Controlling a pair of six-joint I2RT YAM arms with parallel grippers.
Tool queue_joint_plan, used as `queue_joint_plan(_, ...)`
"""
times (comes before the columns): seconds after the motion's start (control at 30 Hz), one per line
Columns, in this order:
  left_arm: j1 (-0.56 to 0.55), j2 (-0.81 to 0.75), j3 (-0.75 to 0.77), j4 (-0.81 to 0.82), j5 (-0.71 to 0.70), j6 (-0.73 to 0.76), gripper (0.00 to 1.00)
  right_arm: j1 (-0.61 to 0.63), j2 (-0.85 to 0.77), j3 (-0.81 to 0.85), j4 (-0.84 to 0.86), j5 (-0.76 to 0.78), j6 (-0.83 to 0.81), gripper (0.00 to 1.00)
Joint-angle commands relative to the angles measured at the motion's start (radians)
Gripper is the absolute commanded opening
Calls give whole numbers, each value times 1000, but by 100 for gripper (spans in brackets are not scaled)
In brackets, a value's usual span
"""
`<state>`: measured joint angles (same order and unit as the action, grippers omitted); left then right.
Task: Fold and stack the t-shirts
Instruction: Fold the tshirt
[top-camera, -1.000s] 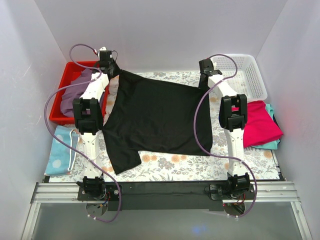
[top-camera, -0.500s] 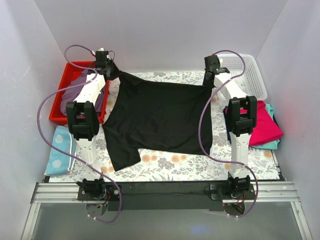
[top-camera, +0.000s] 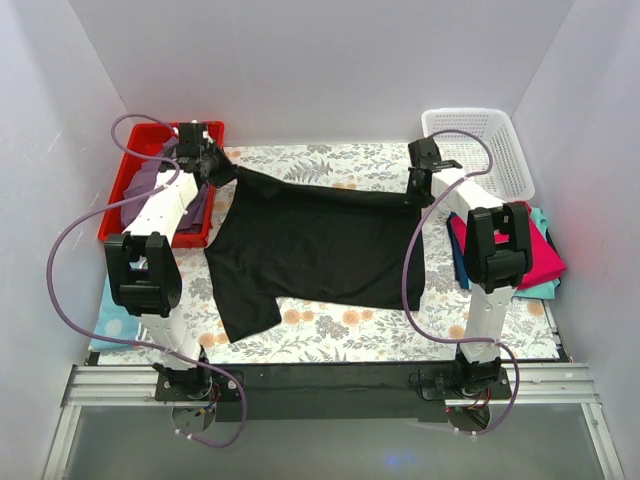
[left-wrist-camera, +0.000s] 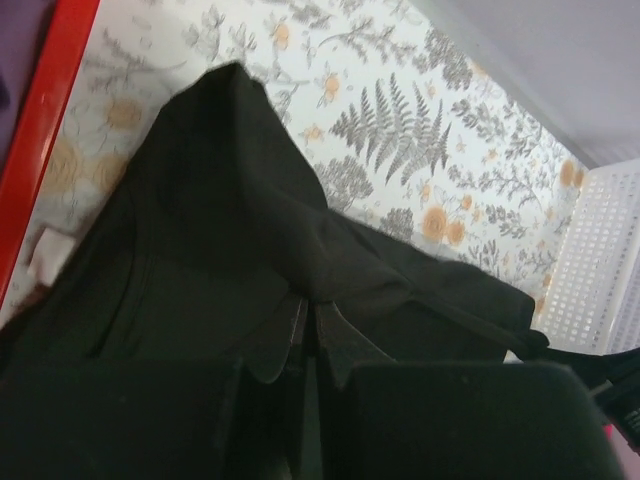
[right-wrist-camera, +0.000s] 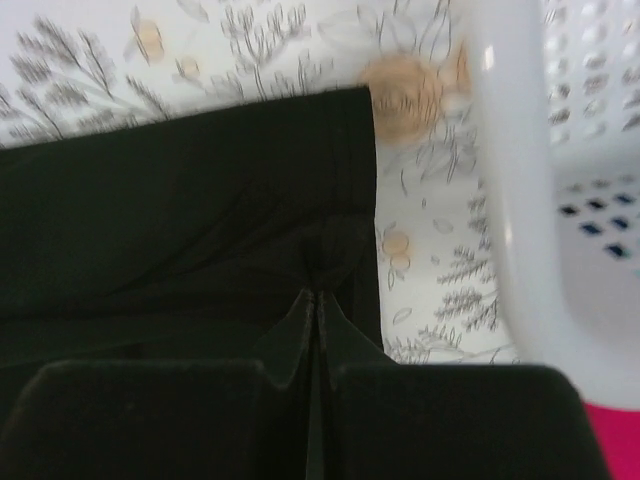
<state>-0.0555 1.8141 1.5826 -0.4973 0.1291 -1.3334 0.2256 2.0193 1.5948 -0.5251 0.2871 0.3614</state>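
Note:
A large black t-shirt (top-camera: 310, 245) lies spread on the flowered cloth (top-camera: 330, 330), its far edge lifted. My left gripper (top-camera: 214, 166) is shut on the shirt's far left corner, seen in the left wrist view (left-wrist-camera: 308, 300). My right gripper (top-camera: 412, 190) is shut on the far right corner, seen in the right wrist view (right-wrist-camera: 318, 290). A dusty purple t-shirt (top-camera: 150, 190) lies in the red bin (top-camera: 125, 215). Magenta-pink (top-camera: 525, 255), teal (top-camera: 540, 290) and dark blue (top-camera: 458, 262) t-shirts are piled at the right.
A white plastic basket (top-camera: 490, 150) stands at the far right, close to my right gripper; it also shows in the right wrist view (right-wrist-camera: 560, 180). A light blue spotted cloth (top-camera: 115, 315) lies at the near left. White walls close in on three sides.
Both grippers have moved up a little and toward the near side with the black t-shirt's far corners. The far edge is now pulled straighter and the shirt lies flatter.

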Motion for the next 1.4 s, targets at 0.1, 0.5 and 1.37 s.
queue_joint_plan(0.1,8,-159,-196,-27,35,-43,0,18,-126,-173,59,-29,42,1)
queue_joint_plan(0.5,8,-251,-383,-72,29,-73,0,20,-176,-306,74,-20,44,1)
queue_joint_plan(1.37,-14,-237,-432,-73,-54,-26,48,86,-226,-245,46,32,40,43)
